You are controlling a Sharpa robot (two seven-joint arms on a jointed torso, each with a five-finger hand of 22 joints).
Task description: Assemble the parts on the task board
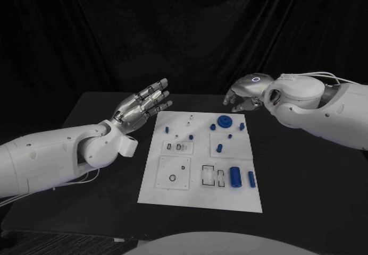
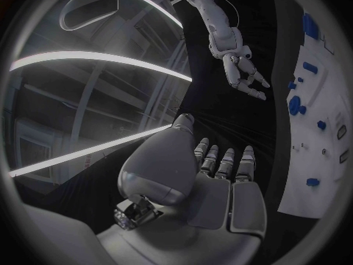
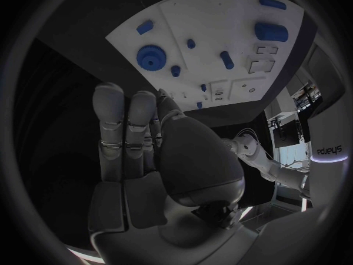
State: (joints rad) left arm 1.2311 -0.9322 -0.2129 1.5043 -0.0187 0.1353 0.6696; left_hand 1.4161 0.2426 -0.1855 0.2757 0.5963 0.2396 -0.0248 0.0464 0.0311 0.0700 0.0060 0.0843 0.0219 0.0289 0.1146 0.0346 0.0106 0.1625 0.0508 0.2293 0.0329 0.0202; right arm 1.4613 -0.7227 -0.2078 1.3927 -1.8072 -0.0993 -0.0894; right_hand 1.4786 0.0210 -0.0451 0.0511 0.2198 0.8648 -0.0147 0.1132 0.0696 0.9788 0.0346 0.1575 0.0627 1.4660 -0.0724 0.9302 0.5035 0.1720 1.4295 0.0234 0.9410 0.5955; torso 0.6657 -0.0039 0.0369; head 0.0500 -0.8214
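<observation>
The white task board (image 1: 201,196) lies in the middle of the black table, with small blue parts spread over it. A round blue gear (image 1: 224,121) sits near its far edge, and two blue cylinders (image 1: 235,177) lie near its right side. My left hand (image 1: 142,105) hovers just left of the board's far corner, fingers straight and apart, holding nothing. My right hand (image 1: 245,93) hangs beyond the far edge, above the gear, fingers loosely bent and empty. The right wrist view shows the gear (image 3: 152,57) and the board (image 3: 220,17) past my right hand (image 3: 140,153). The left wrist view shows my left hand (image 2: 213,182).
Clear rectangular recesses (image 1: 174,172) sit in the near half of the board. Bare black table (image 1: 307,175) lies on both sides of the board. Dark curtains hang behind the table.
</observation>
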